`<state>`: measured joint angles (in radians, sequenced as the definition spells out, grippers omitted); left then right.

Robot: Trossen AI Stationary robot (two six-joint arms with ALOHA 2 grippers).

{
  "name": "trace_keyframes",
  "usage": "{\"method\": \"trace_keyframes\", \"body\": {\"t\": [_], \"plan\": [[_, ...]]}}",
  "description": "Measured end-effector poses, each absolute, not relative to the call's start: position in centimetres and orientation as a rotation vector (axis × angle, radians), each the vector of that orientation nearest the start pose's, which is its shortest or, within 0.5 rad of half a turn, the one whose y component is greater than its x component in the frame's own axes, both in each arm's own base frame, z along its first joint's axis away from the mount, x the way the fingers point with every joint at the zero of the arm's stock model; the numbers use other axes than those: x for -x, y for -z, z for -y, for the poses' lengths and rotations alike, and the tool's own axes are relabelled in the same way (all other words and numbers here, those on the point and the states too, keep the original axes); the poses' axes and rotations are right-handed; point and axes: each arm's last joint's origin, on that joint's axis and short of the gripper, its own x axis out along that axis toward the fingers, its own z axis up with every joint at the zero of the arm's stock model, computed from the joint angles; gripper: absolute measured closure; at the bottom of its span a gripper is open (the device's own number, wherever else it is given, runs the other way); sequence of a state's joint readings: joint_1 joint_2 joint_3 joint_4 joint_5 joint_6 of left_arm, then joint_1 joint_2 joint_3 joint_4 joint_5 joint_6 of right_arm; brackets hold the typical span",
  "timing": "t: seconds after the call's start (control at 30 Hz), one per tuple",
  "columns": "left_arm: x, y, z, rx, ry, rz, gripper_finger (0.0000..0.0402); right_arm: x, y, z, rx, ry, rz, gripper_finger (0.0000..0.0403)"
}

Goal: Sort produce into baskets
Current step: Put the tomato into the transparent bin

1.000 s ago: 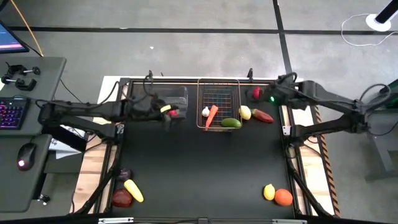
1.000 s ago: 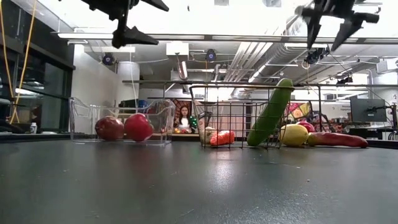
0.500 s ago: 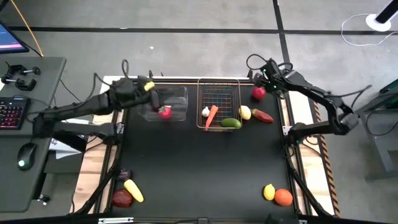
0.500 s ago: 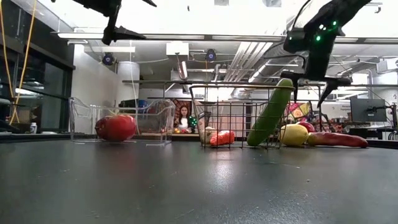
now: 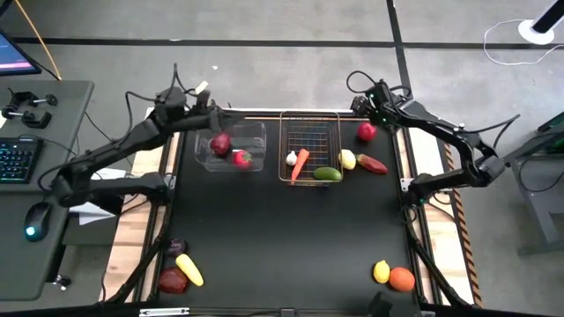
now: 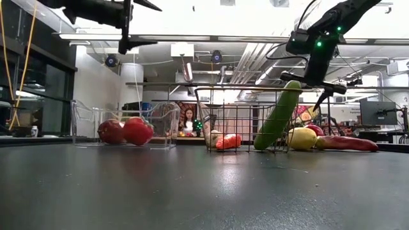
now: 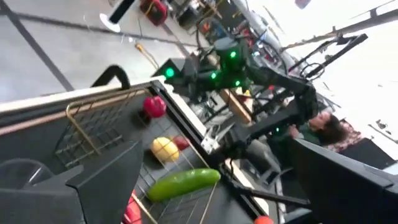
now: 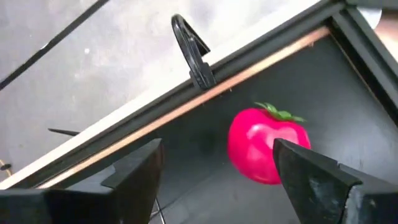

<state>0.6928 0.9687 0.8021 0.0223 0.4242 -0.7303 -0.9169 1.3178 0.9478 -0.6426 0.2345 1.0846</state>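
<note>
My left gripper [image 5: 204,107] is open and empty, high over the far left corner of the clear bin [image 5: 256,132]. A red apple and another red fruit lie in the bin. My right gripper [image 8: 217,168] is open above a red fruit with green leaves [image 8: 267,152], which lies on the table at the far right [image 5: 366,132]. The fingers hang above the fruit and do not touch it. The wire basket [image 5: 310,123] holds a garlic [image 5: 291,158], a carrot [image 5: 300,164] and a cucumber [image 5: 327,174].
A lemon [image 5: 347,159] and a long red vegetable [image 5: 373,165] lie just right of the basket. An eggplant [image 5: 176,246], a yellow fruit [image 5: 189,269] and a red apple [image 5: 173,281] lie near left. A lemon [image 5: 381,271] and an orange [image 5: 402,279] lie near right.
My left gripper has drawn back from over the clear bin toward the table's far left corner, leaving both fruits in the bin; they have shifted a little there. My right gripper has gone toward the far edge and come down over the red fruit.
</note>
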Motion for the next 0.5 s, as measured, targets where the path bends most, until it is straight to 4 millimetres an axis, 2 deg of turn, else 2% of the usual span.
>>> {"method": "trace_keyframes", "body": {"t": [0.23, 0.43, 0.5], "plan": [[-17.5, -31.9, -14.4, 0.817, -0.341, -0.020, 0.0011, -14.7, -24.3, 20.7, -1.161, 1.610, -0.363, 0.0094], [-17.5, -32.2, -15.2, 0.812, -0.346, 0.045, 0.0011, -15.7, -21.2, 21.8, -1.230, 1.652, -0.481, 0.0017], [-17.4, -32.3, -15.4, 0.820, -0.351, 0.060, 0.0011, -15.9, -20.4, 22.2, -1.294, 1.657, -0.485, 0.0007]]}}
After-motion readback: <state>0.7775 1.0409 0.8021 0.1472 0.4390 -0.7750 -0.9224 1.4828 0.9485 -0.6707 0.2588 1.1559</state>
